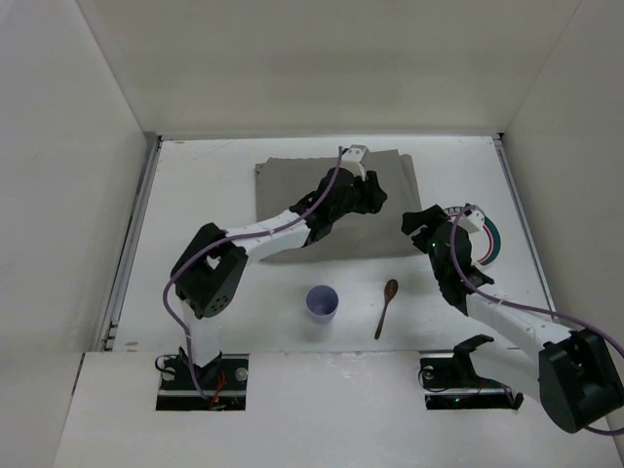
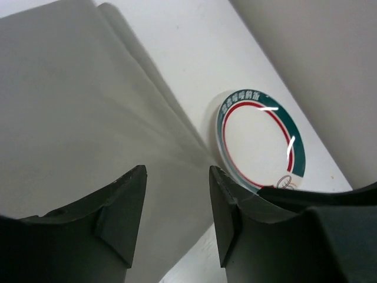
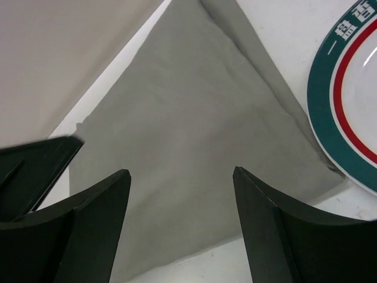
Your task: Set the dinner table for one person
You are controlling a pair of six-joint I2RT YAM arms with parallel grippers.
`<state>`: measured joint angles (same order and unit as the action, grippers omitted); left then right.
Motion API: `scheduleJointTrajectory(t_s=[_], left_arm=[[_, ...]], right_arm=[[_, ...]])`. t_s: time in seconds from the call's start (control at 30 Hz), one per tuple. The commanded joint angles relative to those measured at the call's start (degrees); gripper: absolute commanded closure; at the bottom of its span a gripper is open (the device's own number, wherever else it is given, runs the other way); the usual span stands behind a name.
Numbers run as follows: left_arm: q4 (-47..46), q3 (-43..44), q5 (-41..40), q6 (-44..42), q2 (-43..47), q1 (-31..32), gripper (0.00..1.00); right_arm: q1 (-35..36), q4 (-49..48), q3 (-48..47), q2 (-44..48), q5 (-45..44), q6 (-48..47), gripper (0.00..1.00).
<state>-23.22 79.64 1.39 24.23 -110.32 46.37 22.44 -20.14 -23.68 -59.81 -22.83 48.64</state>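
The dinner table (image 1: 200,185) is the white surface. A grey placemat (image 1: 288,185) lies at its far middle; it also shows in the left wrist view (image 2: 70,106) and the right wrist view (image 3: 188,118). A white plate with a green and red rim (image 1: 493,240) lies right of the placemat, partly hidden by the right arm, and shows in both wrist views (image 2: 259,138) (image 3: 353,100). My left gripper (image 1: 370,201) (image 2: 177,172) is open and empty over the placemat's right part. My right gripper (image 1: 421,222) (image 3: 181,172) is open and empty by the placemat's right edge.
A lilac cup (image 1: 322,303) stands upright on the near middle of the table. A brown wooden spoon (image 1: 387,304) lies right of it. White wall panels (image 1: 68,195) bound the table on the left, back and right.
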Motion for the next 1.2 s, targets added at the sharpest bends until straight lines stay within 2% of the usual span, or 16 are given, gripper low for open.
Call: scheduleJointTrajectory(t_s=[0.0, 0.17, 0.33, 0.43, 0.57, 0.63, 0.77, 0.9, 1.03, 1.1, 1.17], left_arm=[[-4.37, -7.97, -6.81, 0.37, 12.56, -2.55, 0.55], [-3.94, -26.51, -21.23, 5.99, 25.22, -7.12, 0.54], [0.44, -41.73, -28.36, 13.46, 34.8, -10.99, 0.55], [6.68, -48.68, -30.3, 17.42, 41.66, -12.4, 0.55], [13.72, -54.49, -32.24, 18.49, 49.14, -15.2, 0.52], [15.31, -55.64, -31.97, 17.79, 49.94, -17.23, 0.5], [13.91, -55.29, -25.14, 17.43, 45.91, -19.08, 0.46], [9.52, -54.77, -22.13, 17.96, 39.67, -18.64, 0.45], [6.62, -54.24, -21.08, 19.01, 34.66, -18.9, 0.48], [5.04, -54.15, -20.81, 19.54, 33.16, -19.26, 0.52], [3.89, -54.06, -20.9, 19.98, 32.54, -19.34, 0.62]], right_arm=[[-0.33, 0.1, -0.22, -0.12, -1.34, 0.93, 0.24], [-0.07, 1.77, -2.86, -5.04, 0.86, 0.66, 0.24], [-0.16, 5.2, -5.5, -9.53, -0.02, 1.28, 0.28], [0.02, 5.03, -5.76, -10.76, 0.06, 1.89, 0.36], [0.46, 3.62, -5.24, -8.75, -0.37, 1.63, 0.58], [1.24, 3.0, -5.06, -8.04, -0.11, 1.28, 0.63], [1.78, 2.74, -5.06, -7.86, -0.9, 0.23, 0.6], [1.78, 2.04, -5.15, -9.09, -0.02, -0.13, 0.41], [1.78, 0.81, -4.97, -9.45, 1.73, -0.48, 0.39], [1.78, 0.28, -4.97, -9.27, 1.65, -0.65, 0.39], [1.78, -0.33, -4.97, -9.88, 2.0, -0.74, 0.39]])
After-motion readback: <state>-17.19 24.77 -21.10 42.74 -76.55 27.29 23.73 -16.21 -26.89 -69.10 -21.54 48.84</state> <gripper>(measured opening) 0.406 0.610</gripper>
